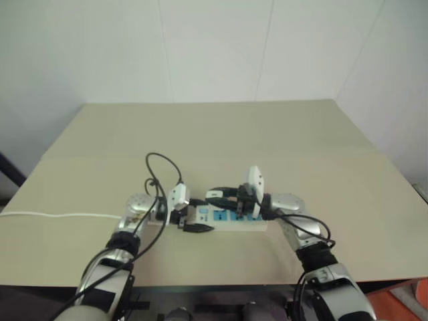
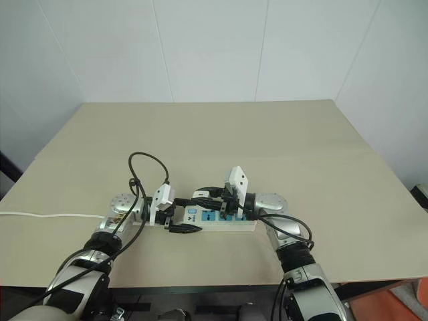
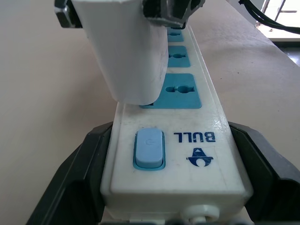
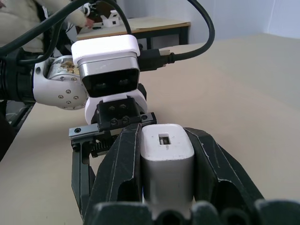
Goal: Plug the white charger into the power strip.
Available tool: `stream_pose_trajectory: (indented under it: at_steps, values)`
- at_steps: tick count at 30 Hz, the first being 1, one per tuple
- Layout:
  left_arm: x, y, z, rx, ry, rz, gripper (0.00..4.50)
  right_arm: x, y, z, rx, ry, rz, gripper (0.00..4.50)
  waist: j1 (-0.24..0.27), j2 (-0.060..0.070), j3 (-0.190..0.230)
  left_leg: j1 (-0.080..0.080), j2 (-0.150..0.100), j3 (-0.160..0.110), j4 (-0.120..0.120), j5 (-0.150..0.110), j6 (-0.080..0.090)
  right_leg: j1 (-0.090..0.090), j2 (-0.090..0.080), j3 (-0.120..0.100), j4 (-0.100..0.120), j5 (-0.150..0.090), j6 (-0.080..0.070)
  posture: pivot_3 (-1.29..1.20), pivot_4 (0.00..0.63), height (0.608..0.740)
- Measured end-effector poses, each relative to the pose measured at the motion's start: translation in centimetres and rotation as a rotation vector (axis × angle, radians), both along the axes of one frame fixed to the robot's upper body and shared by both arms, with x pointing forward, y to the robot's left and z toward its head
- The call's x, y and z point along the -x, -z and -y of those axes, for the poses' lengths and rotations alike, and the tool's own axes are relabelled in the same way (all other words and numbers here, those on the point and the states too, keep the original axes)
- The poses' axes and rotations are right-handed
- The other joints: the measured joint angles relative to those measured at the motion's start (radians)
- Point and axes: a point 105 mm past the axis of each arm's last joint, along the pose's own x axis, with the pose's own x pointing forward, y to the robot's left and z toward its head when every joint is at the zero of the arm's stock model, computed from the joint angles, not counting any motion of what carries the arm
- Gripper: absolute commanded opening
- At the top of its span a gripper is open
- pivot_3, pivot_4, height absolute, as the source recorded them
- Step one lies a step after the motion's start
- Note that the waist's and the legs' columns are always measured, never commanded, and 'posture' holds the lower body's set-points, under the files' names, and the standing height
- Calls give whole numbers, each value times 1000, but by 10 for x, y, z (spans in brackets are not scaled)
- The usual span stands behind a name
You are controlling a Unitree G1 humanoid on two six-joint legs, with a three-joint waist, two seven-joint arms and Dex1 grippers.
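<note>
my right claw [image 4: 167, 187] clamps smooth boxy white charger [image 4: 167, 161] | left claw [image 3: 168, 187] clamps glossy power strip [image 3: 187, 154] switch end | tan matte table [image 1: 281, 134] beneath

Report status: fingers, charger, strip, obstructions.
Left gripper shut on power strip at switch end. Right gripper shut on white charger, poised over the socket next to the switch, not seated. Nothing in the way.
</note>
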Motion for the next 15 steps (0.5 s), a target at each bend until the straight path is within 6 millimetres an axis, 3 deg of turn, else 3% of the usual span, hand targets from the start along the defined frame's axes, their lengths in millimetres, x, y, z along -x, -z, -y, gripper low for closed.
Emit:
stream_pose_trajectory:
  at_steps: [15]
  values:
    - [4,2,-2,14,-27,16,3288,2,4,3,63,-78,112,1159,0,-1,-1,2,0,0,0,0,0,2,0,0,0,0,0,0,150,740]
